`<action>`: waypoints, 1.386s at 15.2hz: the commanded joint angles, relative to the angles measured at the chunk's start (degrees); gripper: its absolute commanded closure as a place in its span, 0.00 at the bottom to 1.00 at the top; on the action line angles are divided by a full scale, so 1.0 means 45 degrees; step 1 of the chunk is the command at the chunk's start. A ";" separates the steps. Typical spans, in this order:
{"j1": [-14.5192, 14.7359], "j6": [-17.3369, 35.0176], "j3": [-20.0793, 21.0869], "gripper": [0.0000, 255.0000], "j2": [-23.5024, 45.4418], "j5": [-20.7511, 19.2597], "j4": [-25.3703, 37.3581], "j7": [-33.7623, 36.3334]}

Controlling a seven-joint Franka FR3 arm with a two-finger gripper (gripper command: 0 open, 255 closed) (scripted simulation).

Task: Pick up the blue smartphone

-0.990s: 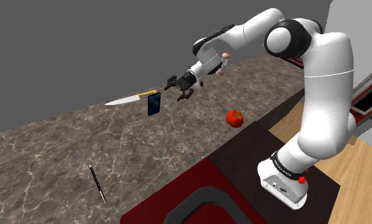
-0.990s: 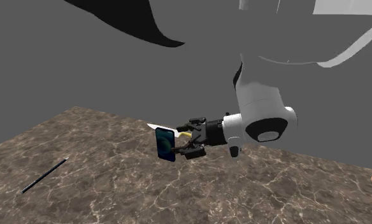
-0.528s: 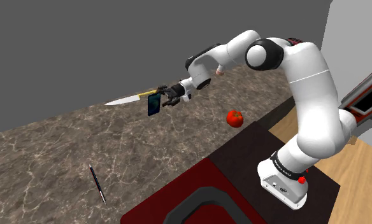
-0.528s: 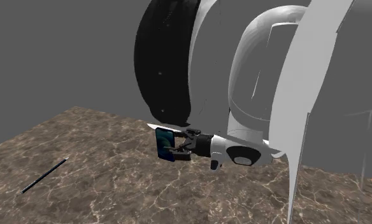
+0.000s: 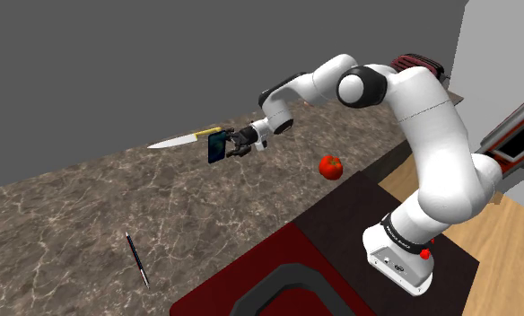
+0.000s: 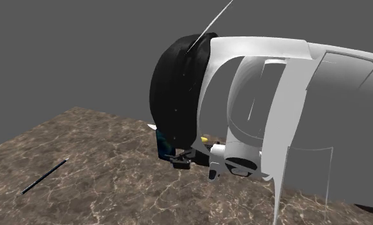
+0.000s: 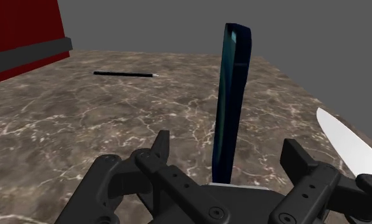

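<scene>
The dark blue smartphone (image 5: 217,145) stands upright on its end on the brown marbled counter (image 5: 90,206), in front of the knife. My black gripper (image 5: 234,142) has come in level from the shoulder view's right and is open. In the wrist view the smartphone (image 7: 232,95) rises edge-on between the two fingers (image 7: 160,149), with a gap on each side; neither finger touches it. In the second exterior view the smartphone (image 6: 164,146) peeks out beside the gripper (image 6: 179,157), under the bulk of my arm.
A knife (image 5: 175,141) with a white blade and yellow handle lies just behind the phone; its blade (image 7: 351,145) is beside one finger. A black pen (image 5: 137,259) lies further along the counter. A red fruit (image 5: 331,166) sits near the dark red stand (image 5: 278,256).
The gripper moved toward the shoulder view's left until its fingers straddle the phone. The phone stayed put. My arm swung in front of the second exterior camera.
</scene>
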 commanded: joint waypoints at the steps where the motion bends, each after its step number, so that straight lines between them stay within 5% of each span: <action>1: -0.0006 -0.0009 -0.0008 0.00 0.0118 -0.0008 0.0101 -0.0024; 2: -0.0008 -0.0011 -0.0008 1.00 0.0098 -0.0008 0.0084 -0.0020; 11: -0.0006 -0.0010 -0.0008 1.00 0.0118 -0.0008 0.0102 -0.0024; 21: -0.0057 -0.0058 0.0030 1.00 -0.1525 0.0011 -0.1032 0.0487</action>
